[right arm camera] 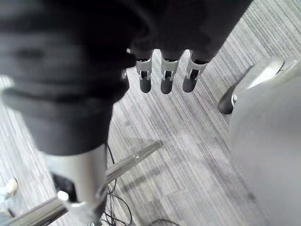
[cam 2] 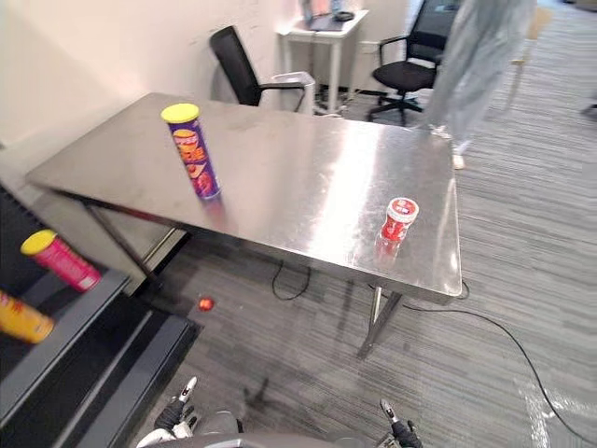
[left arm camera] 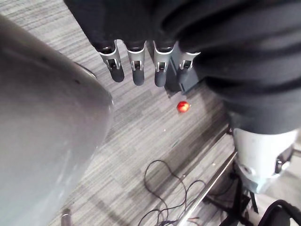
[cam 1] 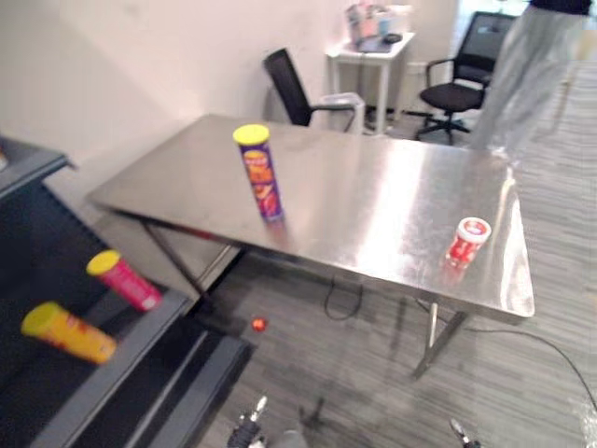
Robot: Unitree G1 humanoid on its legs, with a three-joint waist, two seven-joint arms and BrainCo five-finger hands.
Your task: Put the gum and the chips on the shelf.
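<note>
Steel table (cam 1: 373,177) holds the upright chips can (cam 1: 260,174) and, near its right end, the gum tub (cam 1: 467,241), neither yet on the dark shelf (cam 1: 103,373), as the left hand (left arm camera: 136,66) and right hand (right arm camera: 164,77) hang slack-fingered and empty.

- I am finding no word, number or sign that I can read.
- The purple chips can (cam 1: 260,174) on the table (cam 1: 373,196) is showing me a red and yellow label, its print too small to make out.
- The red gum tub (cam 1: 466,242) is showing print that is just as unreadable.
- The pink can (cam 1: 123,280) and the yellow can (cam 1: 67,332) on the shelf (cam 1: 112,369) are giving me no legible lettering.
</note>
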